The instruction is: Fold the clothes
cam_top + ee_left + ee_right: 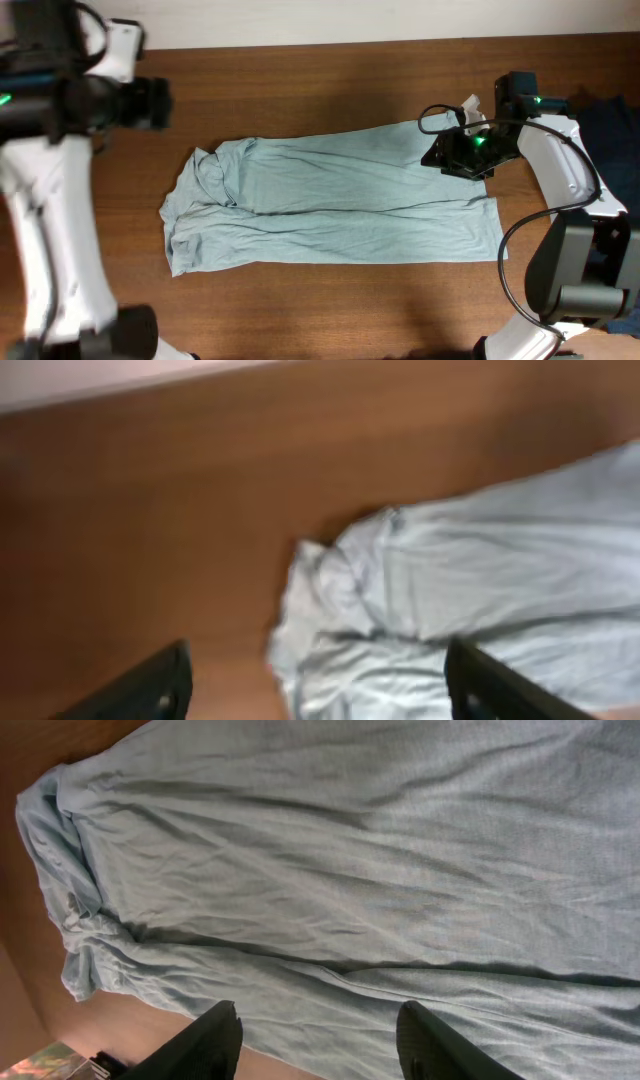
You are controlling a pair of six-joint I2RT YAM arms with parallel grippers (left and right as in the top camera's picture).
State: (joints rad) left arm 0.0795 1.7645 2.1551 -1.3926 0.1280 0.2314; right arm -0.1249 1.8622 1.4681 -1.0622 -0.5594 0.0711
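T-shirt [340, 205] laid half-folded on tabletop [300, 90]; left end effector [318, 685] and right end effector [320, 1020] released; an end must be grasped next.

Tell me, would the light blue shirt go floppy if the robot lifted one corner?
Probably floppy: the T-shirt lies flat in soft wrinkles and bunches at one end, so it would likely droop. It looks thin, so probably light. Pushed on the table, it would likely crumple rather than slide whole.
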